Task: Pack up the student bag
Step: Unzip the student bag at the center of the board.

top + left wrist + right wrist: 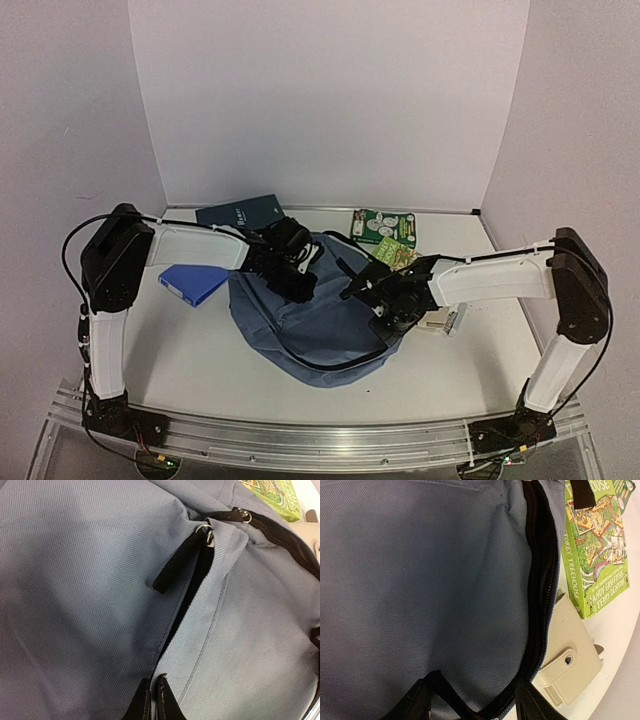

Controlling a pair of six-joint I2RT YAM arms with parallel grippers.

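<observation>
**Slate-blue cloth bag lying limp between two claws**

The left claw (152, 701) is pressing its fingertips together. It is closed, and it appears to be pinching the bag (300, 335) at the lower end of a black zipper (186, 610). That cloth is really caught between the tips is my judgement, not something plainly showing. At twelve o'clock from the tips, a flat black pull tab (177, 565) is hanging from its metal slider. The right claw (472, 702) is holding its fingers apart, straddling the dark zipper edge of the bag's mouth without clamping it.

The bag is lying flat in the middle of the table (190, 350), between the two arms. It is probably going to handle as light, soft and floppy. The thin woven cloth is creasing and sagging, so the mouth is likely to fall shut unless one claw is holding it open. The zipper seam, the pull tabs and the black straps are looking like the surest holds, while the broad panels are likely to bunch and slip.

The bag is showing slate-blue weave, black zipper tape and a rounded outline.

Around it, a cream wallet (570, 665) is lying just beside its edge at three o'clock. A green book (592, 560) is lying at one o'clock, a blue book (192, 283) at nine and a dark book (240, 212) at eleven.
</observation>
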